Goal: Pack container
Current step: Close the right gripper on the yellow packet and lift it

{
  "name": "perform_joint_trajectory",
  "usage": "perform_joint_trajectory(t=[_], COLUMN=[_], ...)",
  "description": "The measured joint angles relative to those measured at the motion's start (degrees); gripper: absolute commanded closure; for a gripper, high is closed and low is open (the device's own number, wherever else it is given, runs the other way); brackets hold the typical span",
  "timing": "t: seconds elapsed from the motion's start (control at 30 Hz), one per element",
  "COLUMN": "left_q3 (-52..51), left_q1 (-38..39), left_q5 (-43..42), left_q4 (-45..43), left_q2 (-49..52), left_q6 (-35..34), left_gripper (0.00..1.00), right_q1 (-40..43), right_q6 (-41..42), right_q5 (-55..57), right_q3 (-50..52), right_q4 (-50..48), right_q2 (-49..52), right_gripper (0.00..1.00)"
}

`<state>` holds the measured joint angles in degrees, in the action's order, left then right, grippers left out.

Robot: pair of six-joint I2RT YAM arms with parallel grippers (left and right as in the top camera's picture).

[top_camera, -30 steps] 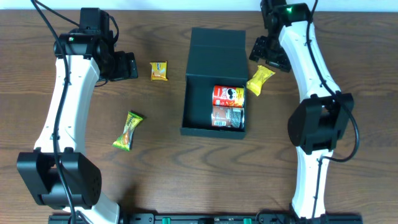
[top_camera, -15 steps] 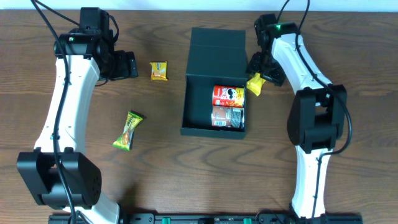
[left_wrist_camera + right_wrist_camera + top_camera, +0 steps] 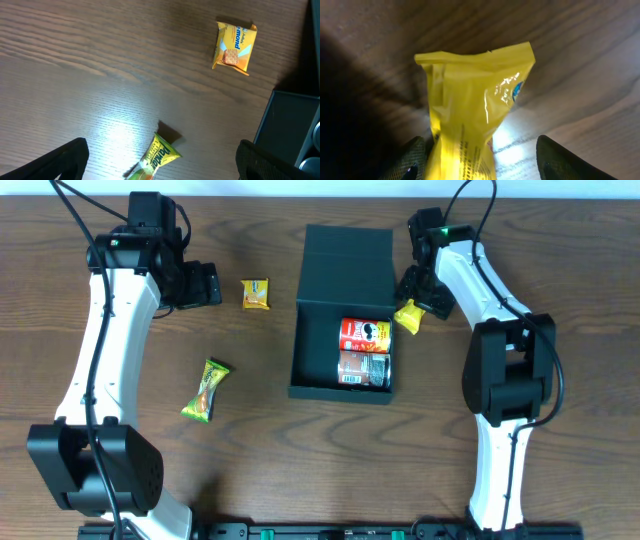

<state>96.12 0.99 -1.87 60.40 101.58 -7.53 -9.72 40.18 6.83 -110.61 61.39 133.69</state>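
The small yellow square foil packet (image 3: 235, 46) bears a picture of a square cracker and a word ending in "mond"; it lies toward the far left part of the dark brown wood-grain table (image 3: 260, 450). The green-and-yellow long wrapper (image 3: 157, 159) carries slanted lettering too cut off to read and lies nearer the left edge, well apart from everything. The dark teal-black square rigid container (image 3: 345, 320) sits mid-table, toward the far edge, with its flap lid laid open on the far side. Inside it, against the right wall, lie a red snack can (image 3: 367, 333) with a moustached face logo and a dark can (image 3: 366, 368) with fine print too small to read; the left half of the floor is bare. Just beside the right wall lies a plain yellow glossy pillow packet (image 3: 470, 115). The right gripper (image 3: 485, 165) straddles it with its jaws spread wide, the right finger clear of the foil. The left gripper (image 3: 160, 170) hangs spread wide over bare wood.
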Motion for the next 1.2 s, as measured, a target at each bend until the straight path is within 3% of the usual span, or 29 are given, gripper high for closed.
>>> perform_joint_trajectory(t=[0.9, 1.0, 1.2], left_q3=[0.0, 0.0, 0.0], left_q1=[0.0, 0.0, 0.0], left_q5=[0.4, 0.4, 0.4], left_q4=[0.0, 0.0, 0.0], left_q2=[0.0, 0.0, 0.0], left_q6=[0.0, 0.0, 0.0], left_gripper=[0.05, 0.05, 0.04], right_q1=[0.0, 0.0, 0.0], right_q6=[0.2, 0.5, 0.6], right_q5=[0.2, 0.1, 0.0], right_q3=[3.6, 4.1, 4.2], right_q4=[-3.7, -3.8, -4.0], right_q2=[0.0, 0.2, 0.2], right_gripper=[0.33, 0.44, 0.56])
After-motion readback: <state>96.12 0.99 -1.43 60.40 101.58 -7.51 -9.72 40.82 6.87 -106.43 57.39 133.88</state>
